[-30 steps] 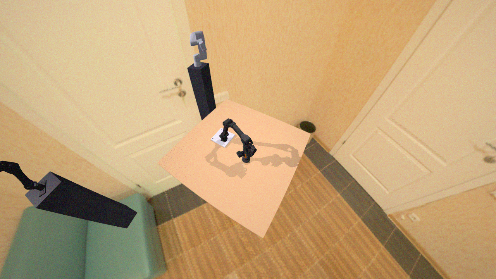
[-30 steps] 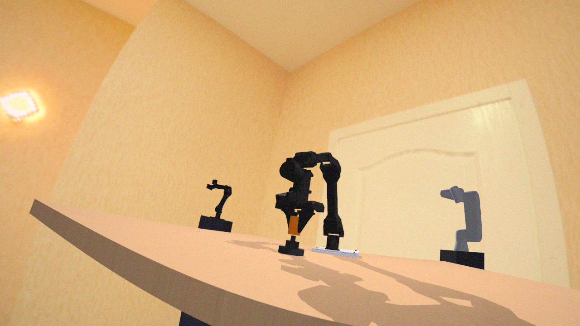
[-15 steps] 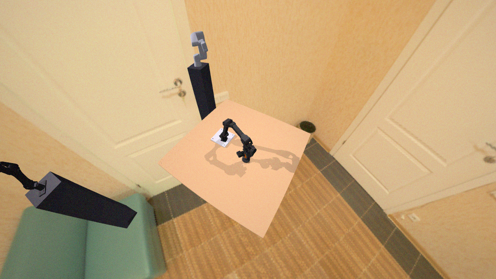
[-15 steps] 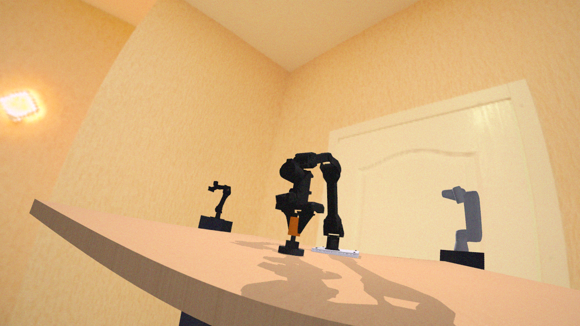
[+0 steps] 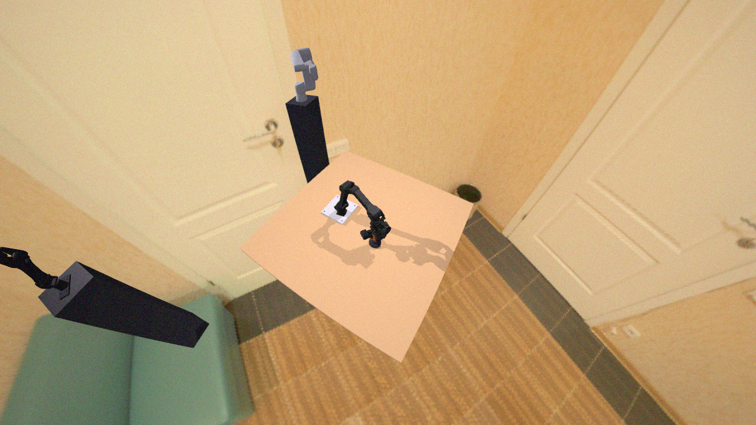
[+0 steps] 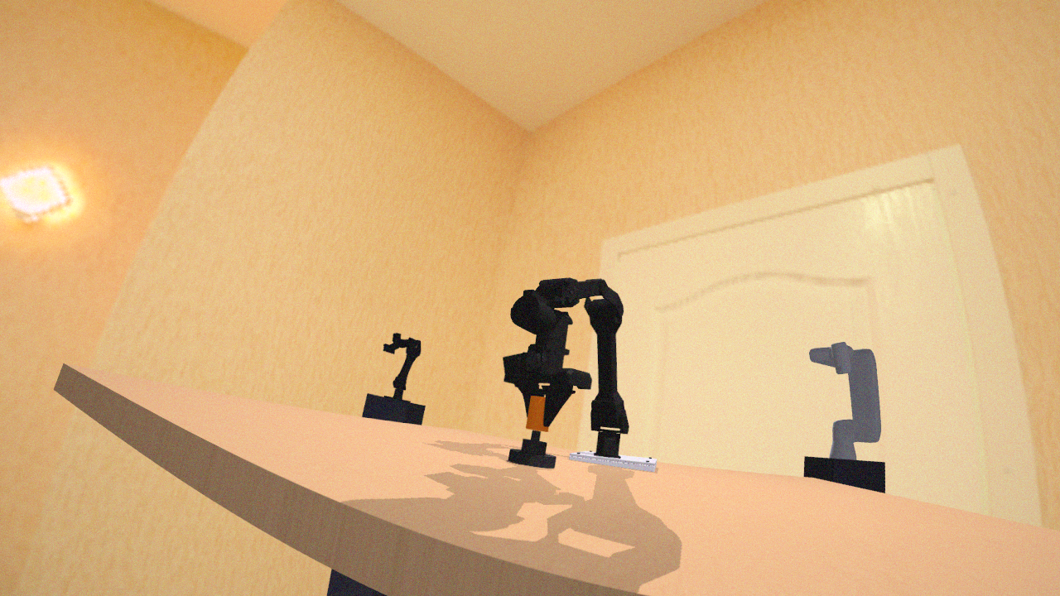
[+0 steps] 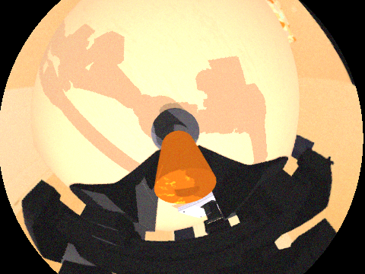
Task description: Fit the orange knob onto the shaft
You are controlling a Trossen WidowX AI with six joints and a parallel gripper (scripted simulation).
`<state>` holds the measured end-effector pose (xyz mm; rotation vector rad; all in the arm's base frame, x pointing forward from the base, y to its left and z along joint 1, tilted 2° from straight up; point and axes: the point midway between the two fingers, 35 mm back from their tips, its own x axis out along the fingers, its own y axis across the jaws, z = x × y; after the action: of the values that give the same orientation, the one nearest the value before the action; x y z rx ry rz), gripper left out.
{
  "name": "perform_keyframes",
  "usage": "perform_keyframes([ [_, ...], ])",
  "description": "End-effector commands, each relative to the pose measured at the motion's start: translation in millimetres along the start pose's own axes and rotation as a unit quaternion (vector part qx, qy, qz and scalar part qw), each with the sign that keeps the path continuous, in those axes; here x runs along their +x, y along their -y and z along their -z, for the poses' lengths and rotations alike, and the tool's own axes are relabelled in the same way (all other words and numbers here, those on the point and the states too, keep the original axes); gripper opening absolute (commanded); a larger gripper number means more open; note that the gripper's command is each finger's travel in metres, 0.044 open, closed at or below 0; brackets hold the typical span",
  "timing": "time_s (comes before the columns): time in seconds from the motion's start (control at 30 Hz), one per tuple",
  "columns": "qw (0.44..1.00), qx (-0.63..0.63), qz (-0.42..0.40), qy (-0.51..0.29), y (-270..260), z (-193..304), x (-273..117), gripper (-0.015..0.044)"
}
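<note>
My gripper (image 5: 374, 237) (image 6: 537, 419) (image 7: 179, 151) is shut on the orange knob (image 6: 537, 409) (image 7: 182, 161), with one dark finger on each side of it. The knob is upright or close to it, over the round dark pedestal (image 5: 374, 244) (image 6: 531, 459) (image 7: 162, 123). In the exterior view a short length of the dark shaft (image 6: 535, 437) shows between the knob's underside and the pedestal's raised middle, so the knob is not down on the pedestal. The knob covers the shaft's top. The flat sides of hole and shaft are hidden.
The table (image 5: 396, 317) (image 6: 222, 444) carries my arm's white base plate (image 5: 332, 213) (image 6: 641, 463), behind the pedestal in the exterior view. A grey arm (image 5: 309, 79) (image 6: 865, 392) and another black arm (image 5: 26, 267) (image 6: 405, 362) stand on separate stands off the table.
</note>
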<state>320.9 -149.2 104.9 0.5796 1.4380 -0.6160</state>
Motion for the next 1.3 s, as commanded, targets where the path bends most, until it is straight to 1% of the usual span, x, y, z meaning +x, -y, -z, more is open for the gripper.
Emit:
perform_keyframes([
  [0.0, 0.999, 0.048, -0.001, 0.003, -0.7, -1.9, -4.0, 0.0],
  [0.1, 0.996, 0.09, -0.002, 0.003, -1.9, -2.5, -4.5, 0.0],
  [0.7, 0.996, 0.09, -0.001, 0.003, 0.0, -0.2, 2.2, 0.0],
  [1.03, 0.996, 0.09, -0.001, 0.003, 0.6, -0.8, -3.0, 0.0],
  [1.1, 0.995, 0.103, -0.001, 0.003, 0.6, -0.8, -3.2, 0.0],
  [1.27, 0.982, 0.189, -0.002, 0.003, 0.1, -1.6, -4.6, 0.0],
])
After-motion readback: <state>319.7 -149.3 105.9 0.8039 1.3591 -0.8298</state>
